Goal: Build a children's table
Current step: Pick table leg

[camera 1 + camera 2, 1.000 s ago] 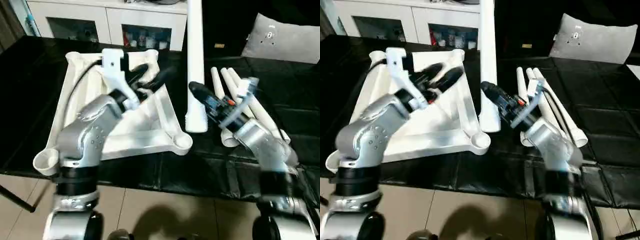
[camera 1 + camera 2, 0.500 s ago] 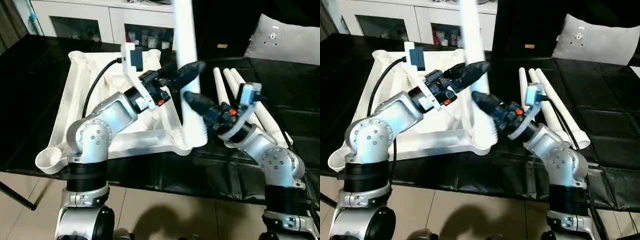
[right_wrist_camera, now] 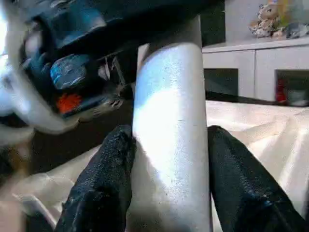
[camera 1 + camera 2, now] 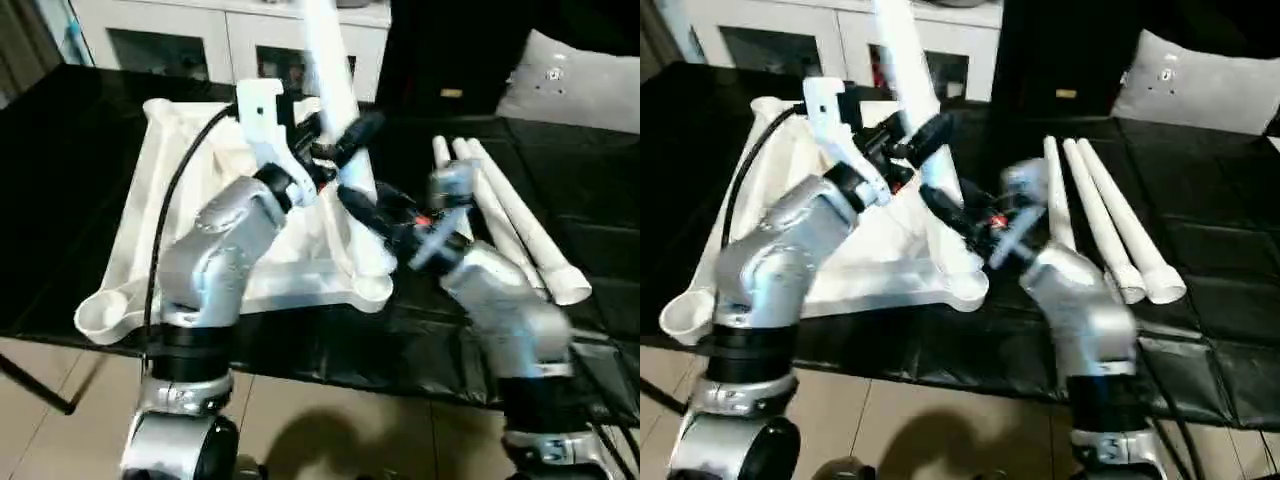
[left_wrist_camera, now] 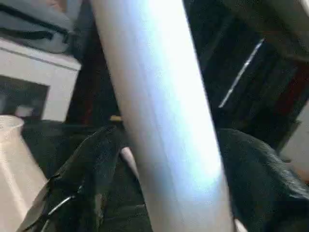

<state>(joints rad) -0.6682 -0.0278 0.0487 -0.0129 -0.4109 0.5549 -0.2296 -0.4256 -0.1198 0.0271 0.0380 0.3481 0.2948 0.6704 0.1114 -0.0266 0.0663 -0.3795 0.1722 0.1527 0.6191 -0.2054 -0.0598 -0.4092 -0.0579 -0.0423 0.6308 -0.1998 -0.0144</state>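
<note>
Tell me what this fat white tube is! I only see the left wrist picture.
Observer: It's a table leg, standing tilted over the upside-down tabletop.
Operator: Who's holding it?
Observer: The right gripper is clamped around its lower part.
Operator: Are there more legs?
Observer: Three spare legs lie side by side on the black table, off to the right.

Held leg (image 4: 338, 120): you have it between both pairs of fingers, left fingers (image 4: 352, 133) above right fingers (image 4: 362, 208).
Tabletop (image 4: 170, 200): lies under them.
Spare legs (image 4: 510, 220): right of your right fingers.
</note>
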